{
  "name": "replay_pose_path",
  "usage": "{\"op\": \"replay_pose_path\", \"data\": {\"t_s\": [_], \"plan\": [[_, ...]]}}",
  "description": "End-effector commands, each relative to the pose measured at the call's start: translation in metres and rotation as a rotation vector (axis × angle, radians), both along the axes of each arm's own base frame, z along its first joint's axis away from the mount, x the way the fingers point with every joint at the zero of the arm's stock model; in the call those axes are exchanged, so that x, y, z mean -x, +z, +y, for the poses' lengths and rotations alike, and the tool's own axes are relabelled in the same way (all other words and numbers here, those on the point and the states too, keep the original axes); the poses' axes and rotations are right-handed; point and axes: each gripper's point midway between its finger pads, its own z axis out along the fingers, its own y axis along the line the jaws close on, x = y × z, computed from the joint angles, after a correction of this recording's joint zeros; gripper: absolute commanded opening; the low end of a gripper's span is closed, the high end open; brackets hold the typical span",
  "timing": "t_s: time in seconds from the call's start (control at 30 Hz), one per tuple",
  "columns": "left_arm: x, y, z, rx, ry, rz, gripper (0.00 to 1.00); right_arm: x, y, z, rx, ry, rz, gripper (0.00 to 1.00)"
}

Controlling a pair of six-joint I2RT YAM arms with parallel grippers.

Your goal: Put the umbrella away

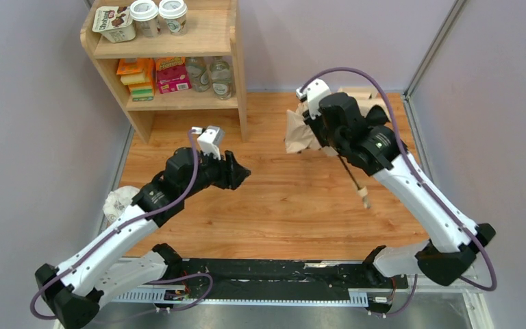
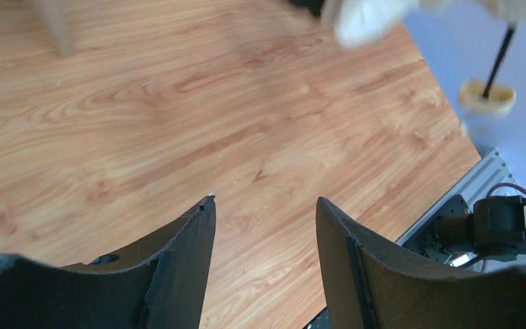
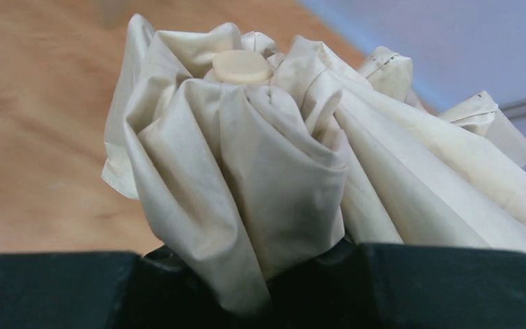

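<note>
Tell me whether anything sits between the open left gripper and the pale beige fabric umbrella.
Nothing visible does. The right gripper is shut on the bunched canopy of the pale beige fabric umbrella. Only wooden tabletop shows between the left gripper and the thin black shaft and small wooden handle.
</note>
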Motion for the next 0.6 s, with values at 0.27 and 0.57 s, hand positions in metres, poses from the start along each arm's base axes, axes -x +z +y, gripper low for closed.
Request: {"op": "replay_pose_path", "data": {"t_s": [0.27,0.57], "plan": [[0.029,0.016,0.074,0.141,0.266,-0.084,0.64,-0.130,-0.034,0.027,0.822,-0.079,-0.424,0.00],[0.045,-0.008,0.100,0.174,0.362,-0.030,0.61,-0.015,-0.255,0.092,0.899,0.440,0.071,0.00]]}}
